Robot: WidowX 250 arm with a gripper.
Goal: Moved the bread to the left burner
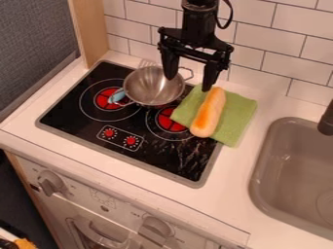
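The gripper (189, 83) hangs with its jaws wide open, near the shiny pot (151, 90) on the stove (84, 124). The long bread (209, 113) lies on the green cloth (242, 111), beside the right red burner (170, 121).

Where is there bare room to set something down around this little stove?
The counter is bare between the stove's front right corner and the sink; so is the stove's left front corner. It's crowded behind: the pot sits there, the open fingers hang close above, and the bread lies on the green cloth.
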